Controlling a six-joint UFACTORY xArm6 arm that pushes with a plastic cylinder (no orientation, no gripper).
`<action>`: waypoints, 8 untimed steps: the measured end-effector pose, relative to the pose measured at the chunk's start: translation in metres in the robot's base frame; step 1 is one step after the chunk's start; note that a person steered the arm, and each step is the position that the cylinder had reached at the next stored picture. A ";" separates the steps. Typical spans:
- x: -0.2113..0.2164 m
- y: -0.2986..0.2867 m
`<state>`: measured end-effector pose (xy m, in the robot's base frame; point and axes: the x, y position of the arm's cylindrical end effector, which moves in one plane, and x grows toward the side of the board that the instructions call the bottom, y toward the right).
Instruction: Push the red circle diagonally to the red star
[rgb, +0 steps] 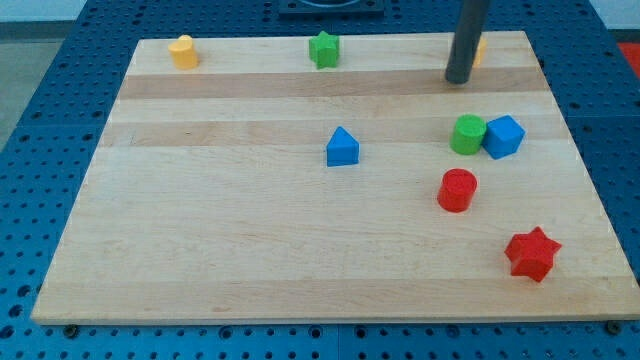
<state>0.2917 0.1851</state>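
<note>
The red circle (457, 190) stands on the wooden board at the view's right, below the green circle. The red star (531, 254) lies near the board's lower right corner, down and to the right of the red circle. My tip (458, 79) is near the board's top edge at the right, well above the red circle and apart from it. The rod hides most of a yellow block (481, 50) behind it.
A green circle (467, 134) touches a blue block (503, 137) just above the red circle. A blue block (342, 147) sits mid-board. A green star (323, 48) and a yellow block (183, 52) stand along the top edge.
</note>
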 end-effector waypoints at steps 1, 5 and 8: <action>0.006 0.049; 0.104 0.082; 0.186 0.036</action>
<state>0.4776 0.2208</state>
